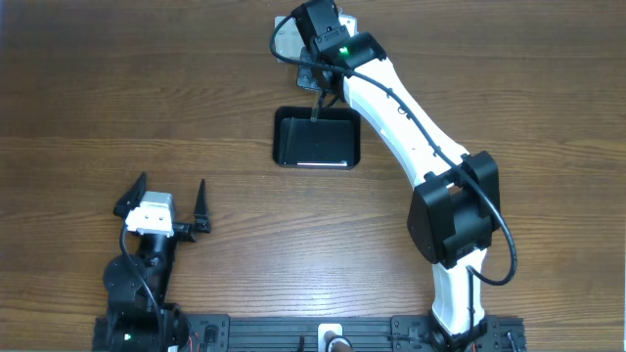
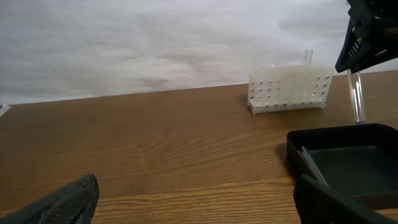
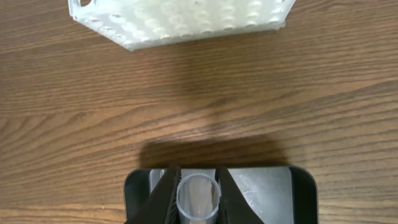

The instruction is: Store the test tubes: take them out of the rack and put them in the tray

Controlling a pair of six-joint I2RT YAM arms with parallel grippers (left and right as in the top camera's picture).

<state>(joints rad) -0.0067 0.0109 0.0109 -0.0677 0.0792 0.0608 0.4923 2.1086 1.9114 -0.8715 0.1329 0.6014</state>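
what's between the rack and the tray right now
Just bare table: the right wrist view shows plain wood between the rack and the tray. The right gripper holds a test tube over the tray's rack-side edge, not over that gap.

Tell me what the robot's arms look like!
The right arm has white links, black joints, a looping black cable and a green light. The left arm is black with a white wrist block. The left gripper has pointy black fingers.

We see bright, even overhead light. Soft shadow on tabletop (image 3: 211, 152) beside tray (image 3: 308, 193); glare streak on tray floor. We find left hand (image 2: 196, 183) blurred up close.
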